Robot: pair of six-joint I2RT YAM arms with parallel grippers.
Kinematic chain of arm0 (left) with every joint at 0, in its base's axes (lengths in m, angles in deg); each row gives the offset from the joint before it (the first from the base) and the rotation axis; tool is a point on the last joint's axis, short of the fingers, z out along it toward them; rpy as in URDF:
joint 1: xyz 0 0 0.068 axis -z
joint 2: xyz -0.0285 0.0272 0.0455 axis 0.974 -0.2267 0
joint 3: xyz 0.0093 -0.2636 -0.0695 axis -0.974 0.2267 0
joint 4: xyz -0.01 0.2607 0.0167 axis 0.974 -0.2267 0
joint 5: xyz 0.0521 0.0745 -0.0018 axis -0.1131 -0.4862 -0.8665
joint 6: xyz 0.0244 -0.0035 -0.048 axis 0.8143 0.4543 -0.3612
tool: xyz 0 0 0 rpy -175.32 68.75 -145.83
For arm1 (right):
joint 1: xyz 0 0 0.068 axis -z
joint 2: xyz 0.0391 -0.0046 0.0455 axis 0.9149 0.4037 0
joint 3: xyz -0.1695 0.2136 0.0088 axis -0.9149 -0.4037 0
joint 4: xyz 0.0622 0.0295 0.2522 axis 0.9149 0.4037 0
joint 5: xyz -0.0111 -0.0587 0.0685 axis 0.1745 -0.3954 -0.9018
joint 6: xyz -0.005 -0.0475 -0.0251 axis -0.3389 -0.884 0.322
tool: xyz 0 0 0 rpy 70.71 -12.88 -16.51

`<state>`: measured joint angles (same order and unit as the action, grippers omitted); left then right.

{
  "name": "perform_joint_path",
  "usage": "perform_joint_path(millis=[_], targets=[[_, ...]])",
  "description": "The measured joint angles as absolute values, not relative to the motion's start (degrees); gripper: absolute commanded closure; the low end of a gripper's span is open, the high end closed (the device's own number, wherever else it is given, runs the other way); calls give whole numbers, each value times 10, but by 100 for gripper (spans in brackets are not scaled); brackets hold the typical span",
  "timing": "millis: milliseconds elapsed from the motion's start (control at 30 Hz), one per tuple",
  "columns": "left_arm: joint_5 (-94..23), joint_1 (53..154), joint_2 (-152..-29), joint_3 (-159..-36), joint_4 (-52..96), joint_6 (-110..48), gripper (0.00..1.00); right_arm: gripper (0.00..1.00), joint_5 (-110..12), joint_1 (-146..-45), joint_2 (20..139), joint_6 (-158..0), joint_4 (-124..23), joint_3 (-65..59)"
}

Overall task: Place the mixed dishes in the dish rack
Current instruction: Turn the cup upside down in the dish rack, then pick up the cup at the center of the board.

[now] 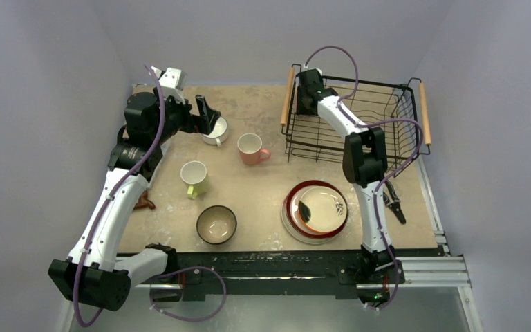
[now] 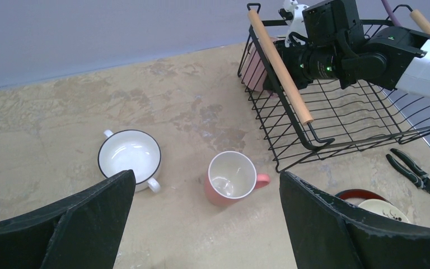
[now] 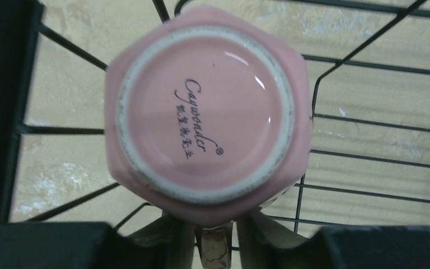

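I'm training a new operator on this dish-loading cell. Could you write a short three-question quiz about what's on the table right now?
1. True or false: the pink mug sits inside the rack.
2. How many mugs stand on the table, outside the rack?
3. Which lies right of the plates? A pliers, B bowl, C nothing.
Key: 1 true. 2 three: white mug, salmon mug, green mug. 3 A.

Your mottled tan counter [image 1: 263, 187] carries a white mug [image 1: 216, 131], a salmon mug [image 1: 252, 148] and a yellow-green mug [image 1: 195, 178], all upright and apart, a brown bowl [image 1: 216, 225] toward the near edge, a stack of plates [image 1: 315, 211] to its right, black pliers [image 1: 393, 203] farther right, and the dish rack [image 1: 356, 117] at the far right.
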<state>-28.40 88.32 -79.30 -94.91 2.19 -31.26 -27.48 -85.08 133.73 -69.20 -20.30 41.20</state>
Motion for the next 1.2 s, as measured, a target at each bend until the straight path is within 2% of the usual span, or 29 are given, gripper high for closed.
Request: perform_joint_path(millis=[167,333,467,633,833,1000,1200], targets=[[-284,882,-794,-950,19,-313,0,49,-277,-851,1337,-691,-217,419],[-279,877,-795,-952,19,-313,0,39,-280,-851,1330,-691,-214,418],[-275,873,-800,-955,18,-314,0,35,-283,-851,1280,-690,-213,372],[-271,871,-810,-960,10,-314,0,33,-280,-851,1137,-690,-213,255],[-256,870,-833,-986,-5,-315,0,29,-280,-851,891,-686,-238,45],[-239,870,-853,-994,-10,-329,0,27,-306,-851,715,-671,-236,-82],[-239,885,-929,-1033,-47,-350,12,26,-374,-853,561,-634,-218,-173]])
